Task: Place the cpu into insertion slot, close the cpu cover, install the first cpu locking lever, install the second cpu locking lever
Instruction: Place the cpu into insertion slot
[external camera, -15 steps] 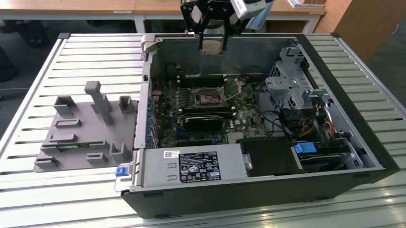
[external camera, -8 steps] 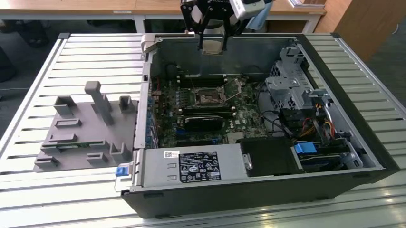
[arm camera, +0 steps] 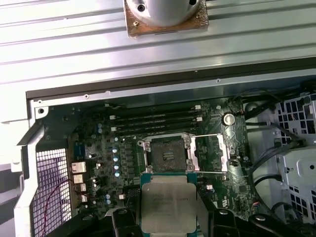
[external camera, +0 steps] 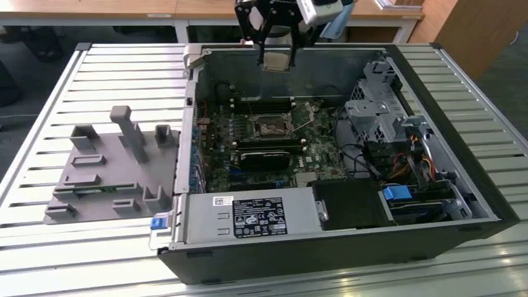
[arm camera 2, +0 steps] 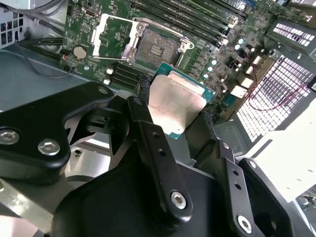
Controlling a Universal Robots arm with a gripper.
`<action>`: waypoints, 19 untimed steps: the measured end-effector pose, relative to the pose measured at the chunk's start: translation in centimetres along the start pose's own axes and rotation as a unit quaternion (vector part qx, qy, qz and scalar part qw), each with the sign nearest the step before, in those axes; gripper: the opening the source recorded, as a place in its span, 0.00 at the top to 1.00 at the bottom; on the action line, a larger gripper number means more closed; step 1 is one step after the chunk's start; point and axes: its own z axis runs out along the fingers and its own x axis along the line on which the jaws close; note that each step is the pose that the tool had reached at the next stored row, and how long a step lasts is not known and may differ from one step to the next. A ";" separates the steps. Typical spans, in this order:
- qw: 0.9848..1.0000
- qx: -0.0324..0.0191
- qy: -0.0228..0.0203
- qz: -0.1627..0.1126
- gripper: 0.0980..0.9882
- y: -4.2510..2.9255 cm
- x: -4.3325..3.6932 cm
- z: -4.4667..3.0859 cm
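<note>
The cpu (arm camera: pixel 168 207) is silver-grey with a green edge. The insertion slot (arm camera: pixel 167 157) is dark, rimmed silvery, like the cpu cover (arm camera: pixel 211 154). Green motherboard (arm camera 2: pixel 74 24), black hand (arm camera 2: pixel 174 112), black computer case (external camera: pixel 330 257), pale grey ribbed worktop (external camera: pixel 107 74).

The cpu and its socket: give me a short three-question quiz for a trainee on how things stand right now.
1. True or false: the cpu already sits in the insertion slot.
2. The cpu cover is: A closed over the socket, B swung open beside it, C lying outside the case.
3. Fill in: the gripper is shut on the ____.
Key: 1 false; 2 B; 3 cpu.
</note>
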 end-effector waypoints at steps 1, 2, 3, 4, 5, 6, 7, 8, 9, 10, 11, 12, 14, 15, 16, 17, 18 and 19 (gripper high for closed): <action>1.000 0.000 0.000 0.002 0.51 0.00 0.00 0.00; 1.000 0.000 0.000 0.005 0.51 0.00 0.00 0.01; 1.000 0.000 -0.001 0.008 0.51 0.00 0.00 0.01; 1.000 0.000 -0.001 0.011 0.51 0.00 0.00 0.02; 1.000 0.000 -0.001 0.015 0.51 0.01 0.00 0.03; 1.000 0.000 -0.002 0.021 0.51 0.01 0.00 0.04; 1.000 0.001 -0.002 0.026 0.51 0.02 0.00 0.05; 1.000 0.001 -0.003 0.030 0.51 0.04 0.00 0.06; 0.999 0.001 -0.003 0.035 0.51 0.04 0.00 0.07; 0.999 0.001 -0.004 0.040 0.51 0.04 0.00 0.08; 0.999 0.002 -0.004 0.047 0.51 0.03 0.00 0.10; 0.999 0.001 -0.005 0.054 0.51 0.03 0.00 0.12; 0.998 0.002 -0.006 0.066 0.51 0.03 0.00 0.15; 0.997 0.001 -0.007 0.073 0.51 0.03 0.00 0.16; 0.997 0.001 -0.007 0.079 0.51 0.03 0.00 0.18; 0.996 0.001 -0.008 0.087 0.51 0.03 0.00 0.19; 0.995 0.001 -0.008 0.095 0.51 0.03 0.00 0.21; 0.995 0.001 -0.009 0.102 0.51 0.03 0.00 0.23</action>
